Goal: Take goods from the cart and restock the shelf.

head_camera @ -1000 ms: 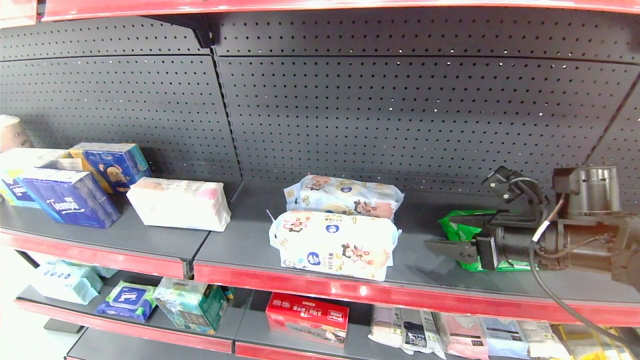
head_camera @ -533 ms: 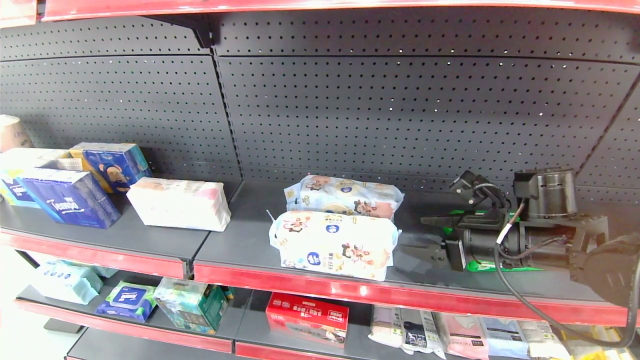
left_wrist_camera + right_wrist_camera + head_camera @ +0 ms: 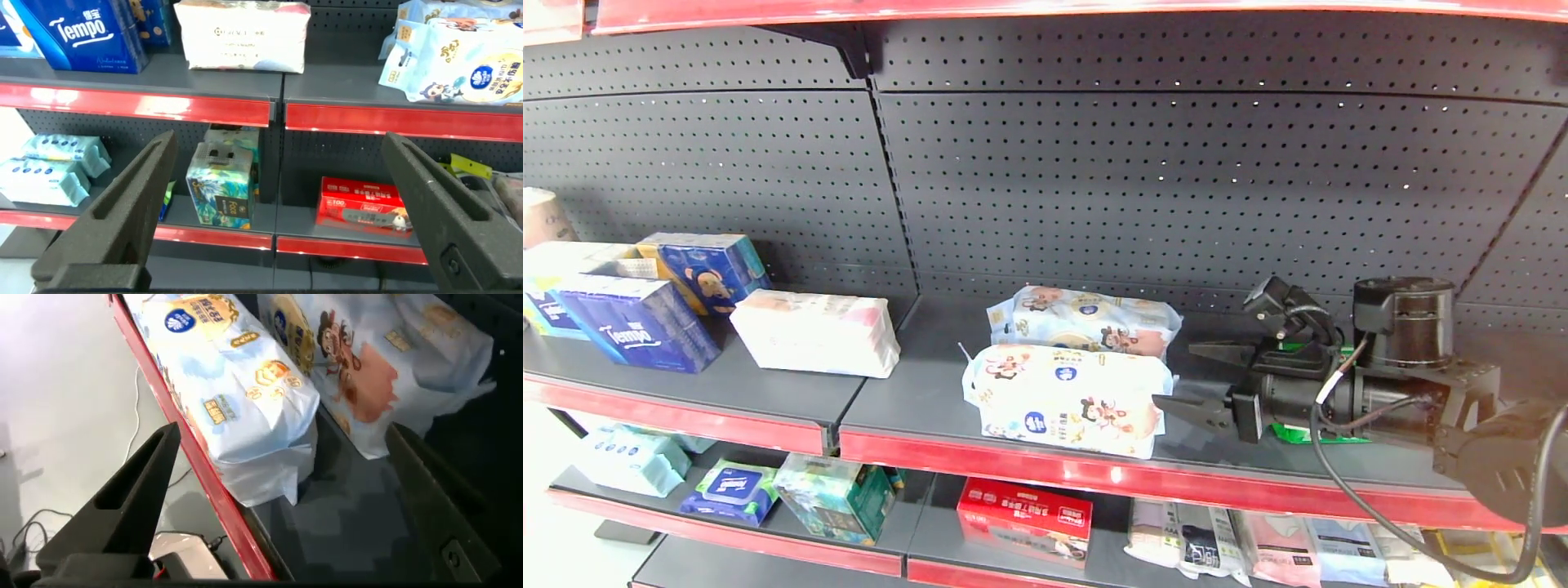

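My right end effector [image 3: 1174, 376] hangs released and empty over the shelf [image 3: 1013, 461], just beside the cartoon-print pack [image 3: 1070, 400]; the green pack [image 3: 1294, 433] lies farther right on it. My left end effector [image 3: 278, 143] is released too.

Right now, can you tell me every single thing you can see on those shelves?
cartoon packs: 2, white and blue, middle of upper shelf, one behind the other
tissue pack: 1, white, left of them
tissue boxes: at least 2, blue, far left
green pack: 1, green, right end
red box: 1, red, lower shelf, middle
teal boxes: 2, teal, left of it
flat packs: several, mixed colours, lower shelf, right
right gripper: 1, black, open, beside the cartoon packs
left gripper: 1, black, open, facing the lower shelf
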Available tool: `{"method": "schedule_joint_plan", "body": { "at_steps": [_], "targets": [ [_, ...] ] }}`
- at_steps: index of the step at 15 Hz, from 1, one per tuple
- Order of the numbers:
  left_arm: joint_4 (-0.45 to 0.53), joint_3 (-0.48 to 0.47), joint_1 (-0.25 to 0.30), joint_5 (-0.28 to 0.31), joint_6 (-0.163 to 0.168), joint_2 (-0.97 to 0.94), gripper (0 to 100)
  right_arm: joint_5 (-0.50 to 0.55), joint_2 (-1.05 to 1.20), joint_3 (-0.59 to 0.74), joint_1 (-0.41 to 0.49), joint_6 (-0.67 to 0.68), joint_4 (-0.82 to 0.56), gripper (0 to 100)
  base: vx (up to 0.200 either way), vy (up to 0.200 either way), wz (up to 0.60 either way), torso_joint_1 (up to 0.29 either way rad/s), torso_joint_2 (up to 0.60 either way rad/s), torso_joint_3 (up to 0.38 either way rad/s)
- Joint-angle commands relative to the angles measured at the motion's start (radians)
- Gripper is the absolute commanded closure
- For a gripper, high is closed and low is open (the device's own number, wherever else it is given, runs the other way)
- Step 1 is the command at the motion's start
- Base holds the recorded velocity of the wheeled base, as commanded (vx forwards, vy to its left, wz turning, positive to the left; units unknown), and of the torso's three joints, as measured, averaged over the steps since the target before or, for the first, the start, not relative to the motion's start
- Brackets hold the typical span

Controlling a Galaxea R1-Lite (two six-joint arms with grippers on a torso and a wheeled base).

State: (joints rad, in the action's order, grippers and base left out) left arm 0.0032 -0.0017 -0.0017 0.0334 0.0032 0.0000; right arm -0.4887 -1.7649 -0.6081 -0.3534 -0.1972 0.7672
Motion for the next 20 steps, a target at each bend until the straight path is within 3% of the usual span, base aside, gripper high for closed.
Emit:
{"method": "schedule_joint_plan", "body": {
  "at_steps": [1,16,20],
  "targets": [
    [0.0,0.0,0.0,0.0,0.0,0.002,0,-0.001,-0.007,0.021,-0.015,-0.001,0.02,0,0.0,0.0,0.0,0.0,0.0,0.0],
    [0.0,0.0,0.0,0.0,0.0,0.0,0,0.029,-0.122,0.074,-0.098,-0.028,0.256,0,0.0,0.0,0.0,0.0,0.0,0.0],
    [0.0,0.0,0.0,0.0,-0.002,0.002,0,0.029,-0.154,0.074,-0.105,-0.048,0.265,0,0.0,0.0,0.0,0.0,0.0,0.0]
  ]
}}
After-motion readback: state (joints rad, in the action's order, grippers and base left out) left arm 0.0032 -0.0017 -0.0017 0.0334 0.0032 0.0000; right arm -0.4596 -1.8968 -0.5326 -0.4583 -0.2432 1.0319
